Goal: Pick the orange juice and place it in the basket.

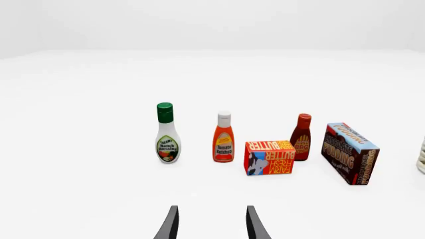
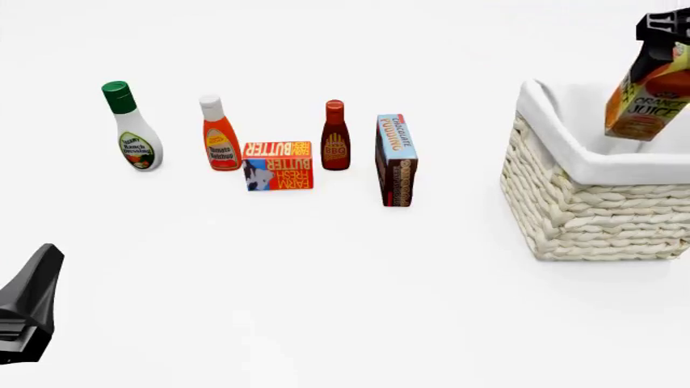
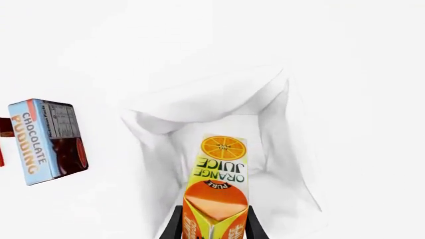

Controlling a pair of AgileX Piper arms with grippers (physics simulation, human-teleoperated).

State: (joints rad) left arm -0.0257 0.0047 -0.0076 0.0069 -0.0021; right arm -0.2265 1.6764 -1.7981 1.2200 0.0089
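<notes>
The orange juice carton (image 2: 650, 93) hangs tilted in my right gripper (image 2: 668, 36) at the front view's right edge, above the basket's open top. In the right wrist view my fingers (image 3: 176, 224) are shut on the carton (image 3: 218, 191), and the white cloth lining (image 3: 206, 107) lies below it. The basket (image 2: 599, 206) is cream wicker with a white lining folded over its rim. My left gripper (image 1: 211, 224) is open and empty, low at the front left, far from the basket; its arm shows in the front view (image 2: 27, 311).
A row stands at the back left: ranch dressing bottle (image 2: 131, 129), ketchup bottle (image 2: 219, 136), butter box (image 2: 278, 166), BBQ sauce bottle (image 2: 335, 137), chocolate pudding box (image 2: 396, 160). The pudding box stands nearest the basket, with a gap between them.
</notes>
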